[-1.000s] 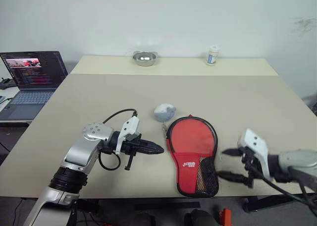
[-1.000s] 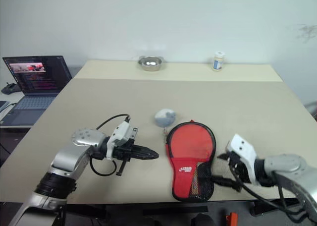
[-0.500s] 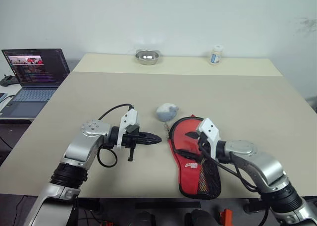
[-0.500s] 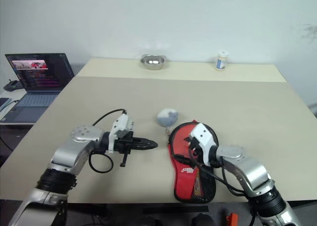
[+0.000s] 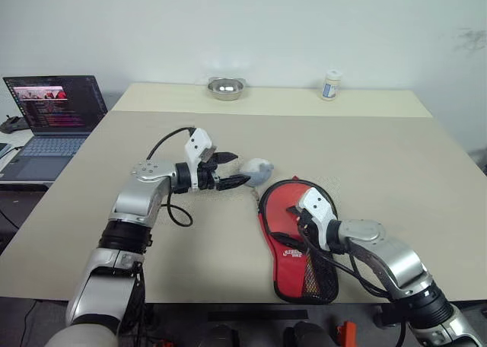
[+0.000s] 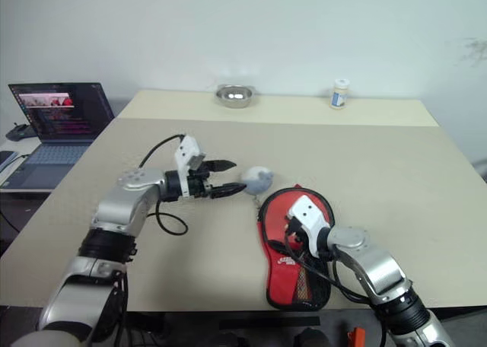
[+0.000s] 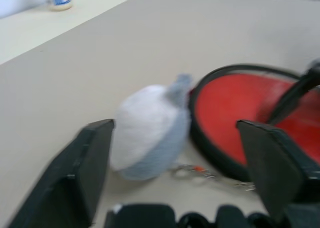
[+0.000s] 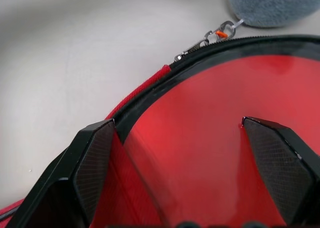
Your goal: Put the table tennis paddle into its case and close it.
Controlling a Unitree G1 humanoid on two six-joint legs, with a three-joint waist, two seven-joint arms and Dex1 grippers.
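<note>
Bench (image 5: 396, 157): the case (image 5: 298, 240) lies flat near the front edge, red side up. Right gripper (image 5: 295, 224) is over it, 2 fingers apart, empty. Left gripper (image 5: 232, 170), fingers apart, faces a grey plush ball (image 5: 256, 171) just behind the case.

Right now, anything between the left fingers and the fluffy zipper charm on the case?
Nothing visible. The open left gripper points straight at the grey fluffy charm, bare table around it. The charm sits beside the case, by its zipper edge.
</note>
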